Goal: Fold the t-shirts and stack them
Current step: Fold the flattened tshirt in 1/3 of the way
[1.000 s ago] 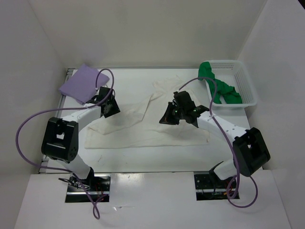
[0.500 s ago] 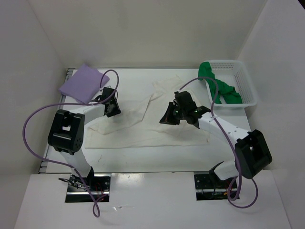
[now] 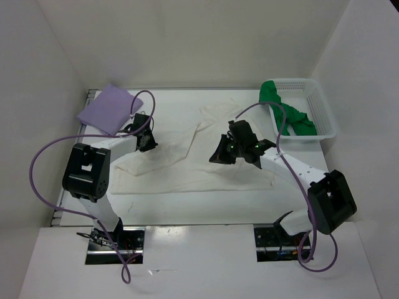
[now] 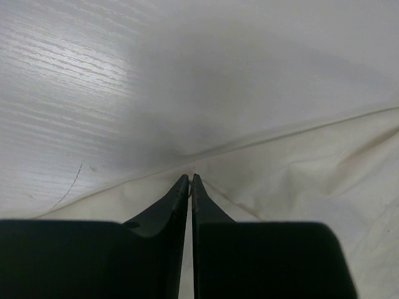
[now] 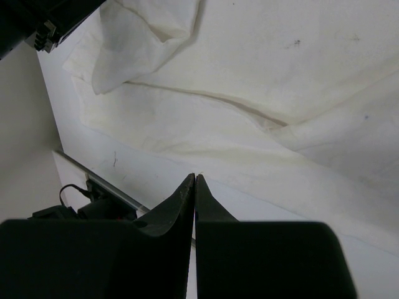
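Plain white cloth t-shirt lies spread on table. L gripper shut to a slit, tips at hem; grip unclear. R gripper shut, empty, above the shirt.

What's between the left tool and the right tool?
Only the white t-shirt, spread on the table, as the top view shows, from left tool to right tool.

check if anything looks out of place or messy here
The green t-shirt is bunched up and spills over the left rim of the white mesh basket at far right. The folded lavender t-shirt juts past the far left corner of the table. The white t-shirt lies rumpled in the middle.
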Action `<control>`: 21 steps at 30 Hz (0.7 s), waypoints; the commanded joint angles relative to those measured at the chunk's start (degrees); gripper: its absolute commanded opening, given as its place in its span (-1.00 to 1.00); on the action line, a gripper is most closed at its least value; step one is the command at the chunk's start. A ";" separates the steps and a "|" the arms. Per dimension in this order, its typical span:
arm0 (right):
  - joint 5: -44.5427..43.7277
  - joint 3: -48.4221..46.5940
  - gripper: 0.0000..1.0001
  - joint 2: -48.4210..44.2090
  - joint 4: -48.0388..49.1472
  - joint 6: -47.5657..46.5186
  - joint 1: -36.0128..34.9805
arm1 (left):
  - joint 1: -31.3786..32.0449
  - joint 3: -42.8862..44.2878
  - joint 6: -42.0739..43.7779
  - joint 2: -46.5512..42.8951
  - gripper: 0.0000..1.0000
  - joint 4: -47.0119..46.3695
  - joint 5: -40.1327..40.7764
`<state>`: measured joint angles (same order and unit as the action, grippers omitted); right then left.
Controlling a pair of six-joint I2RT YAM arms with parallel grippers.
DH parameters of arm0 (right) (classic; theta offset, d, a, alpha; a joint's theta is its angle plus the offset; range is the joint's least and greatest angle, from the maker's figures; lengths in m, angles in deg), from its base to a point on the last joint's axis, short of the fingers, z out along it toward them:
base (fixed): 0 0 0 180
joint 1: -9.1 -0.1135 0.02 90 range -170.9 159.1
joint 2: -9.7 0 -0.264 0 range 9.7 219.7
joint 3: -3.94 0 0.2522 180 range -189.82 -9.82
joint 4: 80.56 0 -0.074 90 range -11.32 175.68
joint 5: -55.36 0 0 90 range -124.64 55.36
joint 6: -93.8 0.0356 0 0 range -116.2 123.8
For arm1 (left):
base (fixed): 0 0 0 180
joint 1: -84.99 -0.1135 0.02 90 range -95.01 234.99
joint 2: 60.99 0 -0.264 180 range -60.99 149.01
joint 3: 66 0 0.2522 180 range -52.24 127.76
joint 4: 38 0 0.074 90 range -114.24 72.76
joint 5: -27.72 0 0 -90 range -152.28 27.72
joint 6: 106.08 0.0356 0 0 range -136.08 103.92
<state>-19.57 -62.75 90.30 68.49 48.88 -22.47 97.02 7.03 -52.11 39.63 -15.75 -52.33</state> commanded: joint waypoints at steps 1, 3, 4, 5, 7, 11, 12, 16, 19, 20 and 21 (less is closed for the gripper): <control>-0.39 -0.86 -0.91 -2.02 1.63 -0.78 0.02 | 0.10 0.67 0.70 -2.09 -0.81 -0.94 -0.55; -0.39 -1.38 -0.91 -2.55 1.63 -0.78 0.02 | 0.10 0.68 1.23 -2.09 -0.89 -0.93 -0.55; -0.39 -1.39 -0.91 -2.55 1.63 -0.78 0.02 | 0.10 0.68 1.23 -2.09 -0.92 -0.93 -0.55; -0.39 -1.39 -0.91 -2.55 1.11 -0.78 0.02 | 0.10 0.68 1.23 -2.62 -0.97 -0.24 -0.55; -0.92 -1.39 -0.91 -2.55 1.11 -0.78 0.02 | 0.10 0.68 1.23 -3.76 -1.00 -0.23 -0.55; -0.92 -1.39 -0.91 -2.55 1.11 -0.78 0.02 | -0.60 2.25 0.70 -6.57 -1.00 0.99 -1.60; -0.92 -1.39 -0.91 -2.55 1.11 -0.78 0.02 | -1.74 4.00 0.70 -7.27 -1.00 1.00 -1.61; -0.39 -1.39 -0.91 -2.55 1.11 -0.78 0.02 | -6.39 8.83 0.18 -7.28 -1.00 1.62 -3.89; -0.39 -1.39 -0.91 -2.55 1.11 -0.78 0.02 | -9.64 11.57 0.17 -4.74 -1.00 0.39 -3.89; -0.39 -1.39 -0.91 -2.03 1.11 -0.78 0.02 | -10.36 13.40 0.17 -3.86 -1.00 0.39 -3.89; -0.39 -1.39 -0.91 -2.02 1.11 -0.78 0.02 | -10.97 14.55 -0.44 -1.59 -1.00 -0.14 -3.89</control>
<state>-19.83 -62.75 89.64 68.49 48.88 -22.47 88.10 17.71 -52.29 35.01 -13.63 -55.58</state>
